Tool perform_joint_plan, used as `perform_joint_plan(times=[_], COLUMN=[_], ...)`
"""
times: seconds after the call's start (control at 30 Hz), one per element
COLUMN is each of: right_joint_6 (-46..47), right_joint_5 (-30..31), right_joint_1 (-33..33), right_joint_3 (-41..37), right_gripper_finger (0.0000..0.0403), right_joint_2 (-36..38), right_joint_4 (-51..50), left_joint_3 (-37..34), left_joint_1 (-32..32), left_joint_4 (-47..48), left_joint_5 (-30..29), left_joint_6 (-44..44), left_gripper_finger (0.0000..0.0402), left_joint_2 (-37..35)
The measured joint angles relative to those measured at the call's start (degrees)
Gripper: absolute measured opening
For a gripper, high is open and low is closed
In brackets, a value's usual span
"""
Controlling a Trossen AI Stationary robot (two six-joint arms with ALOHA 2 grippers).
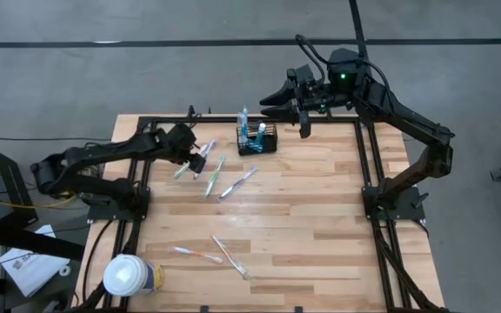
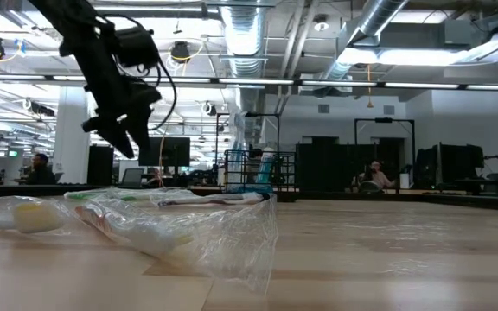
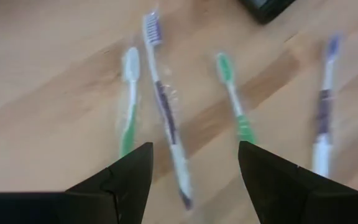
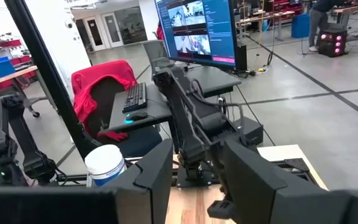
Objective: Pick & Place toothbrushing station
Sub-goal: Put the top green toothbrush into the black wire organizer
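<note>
The toothbrushing station is a small black wire basket (image 1: 257,140) standing at the table's far middle, with slim white and teal items upright in it. Left of it, several wrapped toothbrushes lie flat on the wood. Among them are a green-and-white one (image 3: 128,102), a white-and-purple one (image 3: 164,109) and a green one (image 3: 234,106). My left gripper (image 1: 200,162) hangs open, tipped down over them. Its fingers (image 3: 132,177) stand either side of the white-and-purple brush without touching it. My right gripper (image 1: 303,126) is open and held high and level, right of the basket.
Two more wrapped toothbrushes (image 1: 209,255) lie near the front edge; their clear wrappers (image 2: 180,226) fill the low view's foreground. A white-lidded cup (image 1: 130,276) stands at the front left corner. Bare wood lies over the middle and right of the table (image 1: 320,217).
</note>
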State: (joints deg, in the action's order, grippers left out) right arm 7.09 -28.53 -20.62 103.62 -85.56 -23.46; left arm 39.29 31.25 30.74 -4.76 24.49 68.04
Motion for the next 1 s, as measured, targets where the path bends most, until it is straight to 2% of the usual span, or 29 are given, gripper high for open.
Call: perform_joint_plan(times=[0.3, 0.57, 0.73, 1.0], right_joint_6=[-0.02, -0.04, -0.02, 0.46], right_joint_5=[-0.14, -0.16, -0.14, -0.16], right_joint_1=[0.67, 0.72, 0.72, 0.72], right_joint_3=[0.01, 0.00, 0.00, 0.02], right_gripper_finger=[0.0133, 0.0133, 0.0133, 0.0133], right_joint_2=[0.00, 0.00, 0.00, 0.00], right_joint_4=[-0.02, 0.00, 0.06, 1.76], left_joint_3=[0.00, 0.00, 0.00, 0.00], left_joint_1=[6.05, 11.71, 12.61, 12.61], left_joint_4=[-1.13, -2.19, -2.62, -5.46], left_joint_5=[-1.02, 7.92, 10.53, 10.09], left_joint_6=[-7.53, -11.26, -12.56, -12.72], left_gripper_finger=[0.0230, 0.0230, 0.0230, 0.0230], left_joint_2=[6.01, 8.71, 12.05, 16.49])
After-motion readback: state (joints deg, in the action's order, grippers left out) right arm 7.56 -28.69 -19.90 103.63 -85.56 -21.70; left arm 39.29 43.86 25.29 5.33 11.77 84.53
